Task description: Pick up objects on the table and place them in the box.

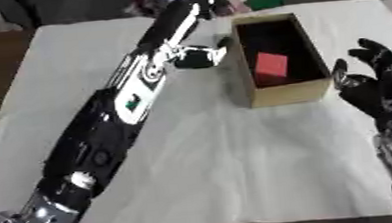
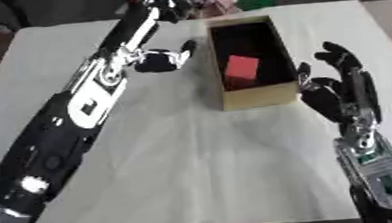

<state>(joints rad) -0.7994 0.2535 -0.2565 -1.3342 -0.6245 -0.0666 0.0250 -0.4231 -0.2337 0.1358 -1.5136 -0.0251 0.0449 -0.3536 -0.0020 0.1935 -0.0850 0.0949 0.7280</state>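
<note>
Left eye view: we are seeing the red block [image 1: 272, 64] lying inside the box [image 1: 291, 91] near the desk [image 1: 222, 171] far edge; left hand [image 1: 200, 56] open empty beside it, right hand [image 1: 365, 77] released.

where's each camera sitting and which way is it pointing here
Left eye view: sits in the robot's head, looks down at the table and the box; the left hand is beside the box, the right hand open at the right edge.
Right eye view: same head, set slightly to the right, same downward look; both arms show, the box lying further left in the picture.
Shared: the same moment, the red block inside the box, both hands.
</note>
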